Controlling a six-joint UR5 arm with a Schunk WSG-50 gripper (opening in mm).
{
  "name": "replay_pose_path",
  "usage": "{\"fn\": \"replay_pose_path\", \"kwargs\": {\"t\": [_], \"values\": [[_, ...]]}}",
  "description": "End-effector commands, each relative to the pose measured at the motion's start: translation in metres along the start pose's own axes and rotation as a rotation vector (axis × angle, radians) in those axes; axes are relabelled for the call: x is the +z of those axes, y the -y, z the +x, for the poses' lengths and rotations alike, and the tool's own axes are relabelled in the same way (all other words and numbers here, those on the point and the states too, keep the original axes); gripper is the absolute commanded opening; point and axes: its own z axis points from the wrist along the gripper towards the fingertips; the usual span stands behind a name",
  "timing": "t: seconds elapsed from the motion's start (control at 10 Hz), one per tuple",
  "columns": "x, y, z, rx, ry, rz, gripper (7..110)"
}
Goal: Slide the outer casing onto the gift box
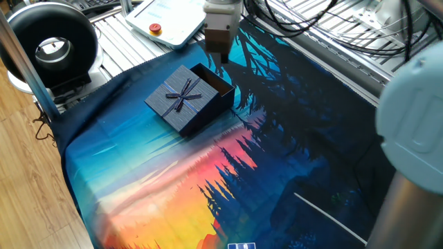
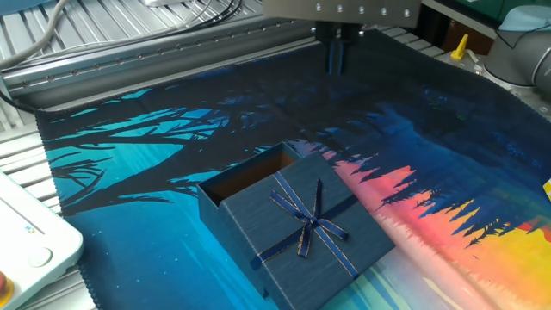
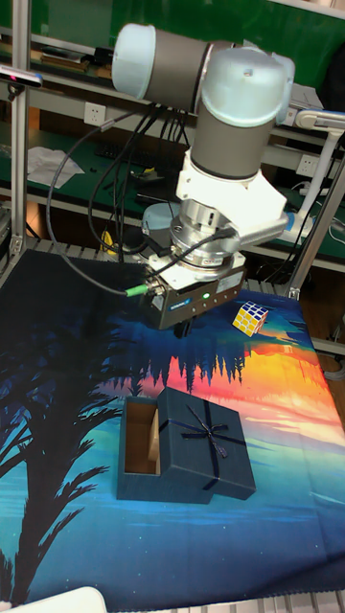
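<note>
With fingers together and holding nothing, the tool [image 2: 336,58] is hovering beyond the outer casing [image 2: 314,226], only part-way over the gift box [image 2: 250,176] mid-surface; an off-centre push risks skewing or jamming it

The outer casing [image 1: 183,102] [image 2: 301,231] [image 3: 207,445], a square dark navy sleeve of fine-ribbed card with a thin ribbon bow across its top face, lay askew on top of the open box, below and apart from the raised gripper [image 1: 223,57] [image 2: 336,58] [image 3: 185,330]. It sat only partly over the gift box [image 1: 216,82] [image 2: 250,176] [image 3: 142,439], a plain dark square tray whose brownish inside showed at the one end left uncovered. In one fixed view that open end was the end nearer the gripper, with the bow-topped part reaching away from it.
</note>
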Motion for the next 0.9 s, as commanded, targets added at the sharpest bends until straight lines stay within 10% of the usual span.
{"fn": "replay_pose_path", "kwargs": {"t": [0.0, 0.8], "values": [[-0.009, -0.008, -0.031, -0.008, -0.008, -0.022, 7], [-0.02, -0.058, -0.098, 0.006, -0.061, 0.003, 7]]}}
